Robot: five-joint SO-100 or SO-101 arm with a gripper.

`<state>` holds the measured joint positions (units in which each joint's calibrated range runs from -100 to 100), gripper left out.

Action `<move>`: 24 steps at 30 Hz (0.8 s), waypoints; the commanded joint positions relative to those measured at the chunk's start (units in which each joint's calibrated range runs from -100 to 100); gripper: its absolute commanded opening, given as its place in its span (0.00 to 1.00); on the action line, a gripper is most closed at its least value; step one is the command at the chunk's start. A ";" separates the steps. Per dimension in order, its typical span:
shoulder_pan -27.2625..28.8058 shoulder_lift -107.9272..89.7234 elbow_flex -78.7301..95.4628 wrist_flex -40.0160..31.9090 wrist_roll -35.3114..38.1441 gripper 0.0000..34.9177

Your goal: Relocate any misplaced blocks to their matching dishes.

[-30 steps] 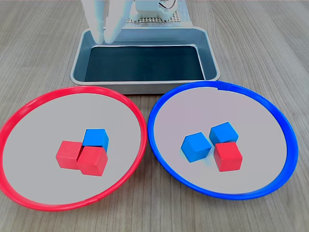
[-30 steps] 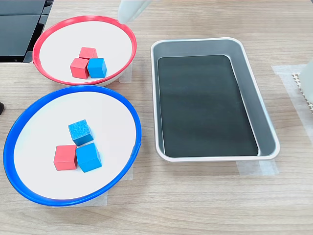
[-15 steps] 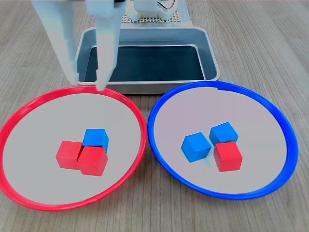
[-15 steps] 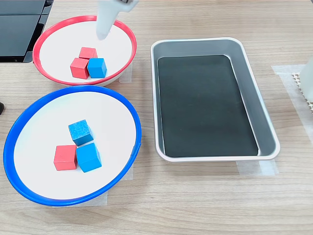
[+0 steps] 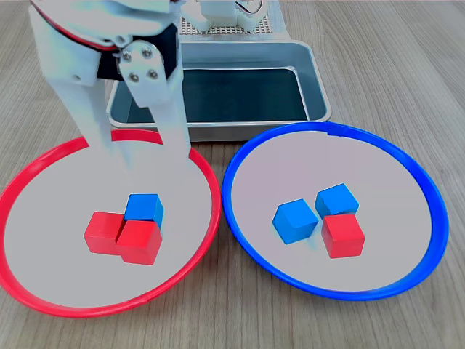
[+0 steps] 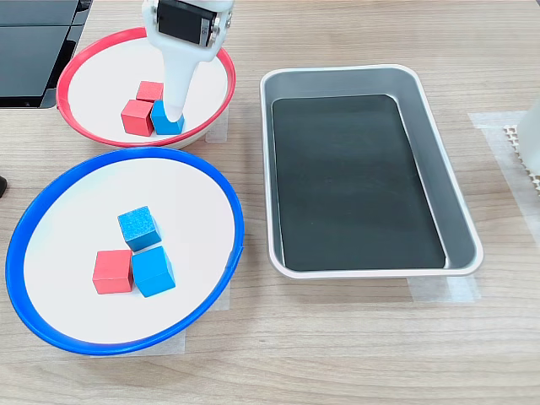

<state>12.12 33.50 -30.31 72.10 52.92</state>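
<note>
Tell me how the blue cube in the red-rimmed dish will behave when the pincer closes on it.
The blue cube looks rigid and flat-faced, so it probably grips squarely and won't roll. It touches a red cube, which may get nudged. The open pincer is above it.

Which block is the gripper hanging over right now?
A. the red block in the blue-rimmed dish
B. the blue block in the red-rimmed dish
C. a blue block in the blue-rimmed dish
B: the open gripper hangs over the red-rimmed dish, fingers spread above the blue block there.
</note>
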 commanded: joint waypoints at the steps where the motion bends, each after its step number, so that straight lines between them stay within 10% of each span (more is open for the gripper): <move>1: 0.63 2.02 -5.70 0.57 0.39 0.58; 24: -0.69 15.84 -19.99 -1.16 1.27 0.49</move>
<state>11.50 49.53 -47.28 71.94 53.99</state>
